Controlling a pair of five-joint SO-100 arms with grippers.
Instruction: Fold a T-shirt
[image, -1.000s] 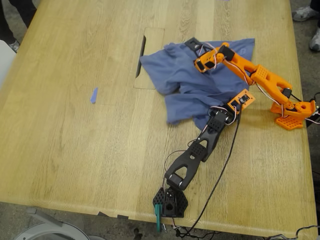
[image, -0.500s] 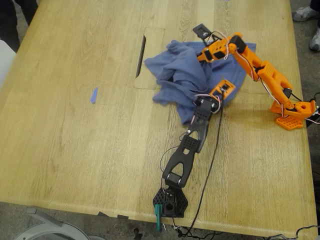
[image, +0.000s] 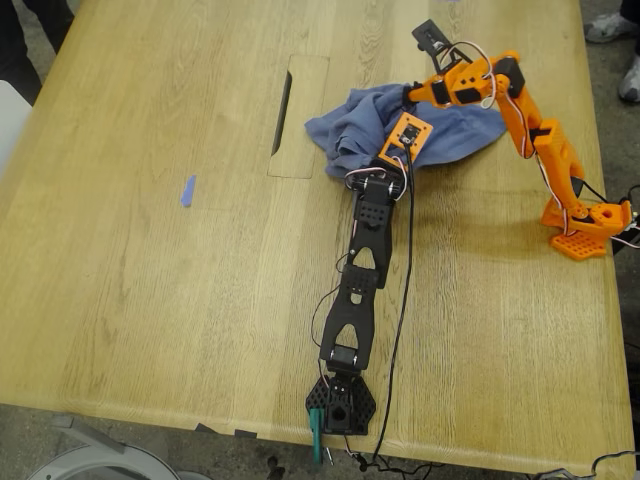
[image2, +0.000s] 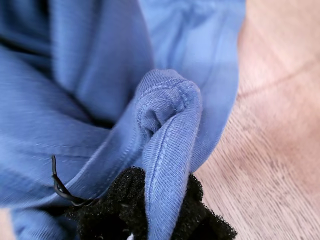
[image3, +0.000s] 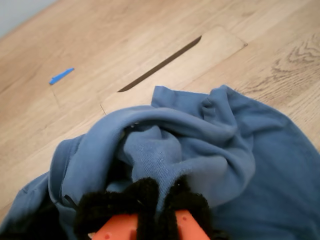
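The slate-blue T-shirt (image: 365, 125) lies bunched in a heap on the wooden table (image: 150, 280), right of the slot in the exterior view. Its print is hidden. My first gripper (image: 393, 152), on the black arm, is shut on a hemmed fold of the T-shirt (image2: 165, 115) between its black foam pads (image2: 120, 200). My second gripper (image: 412, 92), on the orange arm, is shut on another bunched fold of the T-shirt (image3: 150, 155) at the heap's far side. Both hold the cloth just above the table.
A dark slot in an inset panel (image: 283, 100) lies left of the heap in the exterior view. A strip of blue tape (image: 187, 190) sits further left. The orange base (image: 585, 225) and black base (image: 340, 400) are clamped at the table's edges. A person's shoes (image: 610, 25) show at top right.
Both grippers have moved toward the exterior view's top with the cloth. The black arm has stretched out straight. The T-shirt has gone from loosely spread to a tight bunched heap.
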